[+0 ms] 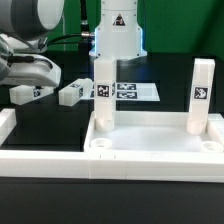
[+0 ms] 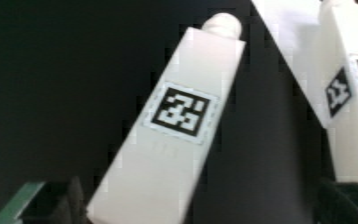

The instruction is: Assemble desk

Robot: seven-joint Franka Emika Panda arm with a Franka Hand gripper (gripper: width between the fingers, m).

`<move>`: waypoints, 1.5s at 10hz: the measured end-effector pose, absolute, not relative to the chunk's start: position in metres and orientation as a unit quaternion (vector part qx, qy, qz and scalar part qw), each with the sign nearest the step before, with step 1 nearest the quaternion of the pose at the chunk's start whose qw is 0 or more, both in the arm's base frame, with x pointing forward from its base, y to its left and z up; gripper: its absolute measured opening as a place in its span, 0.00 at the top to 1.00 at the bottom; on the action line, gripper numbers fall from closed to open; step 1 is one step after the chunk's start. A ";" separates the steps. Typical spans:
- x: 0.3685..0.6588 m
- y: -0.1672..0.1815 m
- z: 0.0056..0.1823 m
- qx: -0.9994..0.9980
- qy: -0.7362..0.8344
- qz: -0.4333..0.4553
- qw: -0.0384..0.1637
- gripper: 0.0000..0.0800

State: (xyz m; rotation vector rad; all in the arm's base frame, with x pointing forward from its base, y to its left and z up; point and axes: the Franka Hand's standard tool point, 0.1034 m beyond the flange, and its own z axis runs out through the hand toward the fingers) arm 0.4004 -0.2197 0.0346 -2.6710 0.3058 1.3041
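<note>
The desk top (image 1: 150, 148), a white shallow tray, lies in the foreground with two legs standing upright in its sockets (image 1: 103, 88) (image 1: 203, 93). Two more tagged white legs lie loose on the black table at the exterior view's left (image 1: 25, 93) (image 1: 72, 93). My gripper (image 1: 30, 78) hangs just above them. In the wrist view a lying leg (image 2: 176, 120) runs between my spread fingers (image 2: 43, 200), not touching either, and the other loose leg (image 2: 345, 70) lies beside it. The gripper (image 2: 194, 208) is open and holds nothing.
The marker board (image 1: 135, 90) lies flat behind the upright legs. A white border rail (image 1: 40, 158) runs along the front left and up the left edge. A white robot arm with a warning triangle (image 1: 118, 35) rises at the back.
</note>
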 end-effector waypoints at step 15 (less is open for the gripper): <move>0.447 -0.171 0.058 -0.895 0.144 0.414 0.083 0.19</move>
